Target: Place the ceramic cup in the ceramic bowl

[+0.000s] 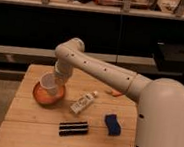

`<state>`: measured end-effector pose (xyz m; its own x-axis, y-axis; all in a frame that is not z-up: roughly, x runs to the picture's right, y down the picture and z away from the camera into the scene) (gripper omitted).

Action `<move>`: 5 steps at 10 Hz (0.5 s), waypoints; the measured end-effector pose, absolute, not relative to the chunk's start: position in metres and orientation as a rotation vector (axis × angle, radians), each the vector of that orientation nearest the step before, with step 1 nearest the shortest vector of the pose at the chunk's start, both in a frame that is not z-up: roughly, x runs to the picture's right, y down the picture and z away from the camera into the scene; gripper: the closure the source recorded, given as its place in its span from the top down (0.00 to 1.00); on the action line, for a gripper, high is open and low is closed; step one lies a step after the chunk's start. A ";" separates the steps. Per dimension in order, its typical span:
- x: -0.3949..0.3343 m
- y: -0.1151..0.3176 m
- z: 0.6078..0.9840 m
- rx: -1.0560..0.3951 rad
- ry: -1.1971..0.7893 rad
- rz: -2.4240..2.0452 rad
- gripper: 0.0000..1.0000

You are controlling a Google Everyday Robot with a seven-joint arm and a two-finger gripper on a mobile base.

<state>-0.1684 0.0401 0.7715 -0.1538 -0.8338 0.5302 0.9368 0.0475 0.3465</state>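
Observation:
The orange-red ceramic bowl (42, 96) sits on the left part of the wooden table (33, 126). The small white ceramic cup (50, 83) is tilted right over the bowl, at its upper right rim, held at the end of my white arm. My gripper (57, 79) is directly above the bowl, mostly hidden behind the cup and the wrist.
A white bottle (82, 103) lies just right of the bowl. A black striped bar (73, 128) lies near the front, a blue sponge (112, 125) to its right. A small orange piece (116, 93) lies under the arm. Dark shelving stands behind the table.

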 end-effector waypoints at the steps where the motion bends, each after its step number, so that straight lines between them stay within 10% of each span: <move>1: -0.169 0.039 0.773 -0.176 -0.745 -1.562 0.14; 5: -0.171 0.034 0.777 -0.162 -0.742 -1.571 0.30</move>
<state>-0.1706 0.0336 0.7774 -0.1635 -0.8403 0.5169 0.9330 0.0386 0.3578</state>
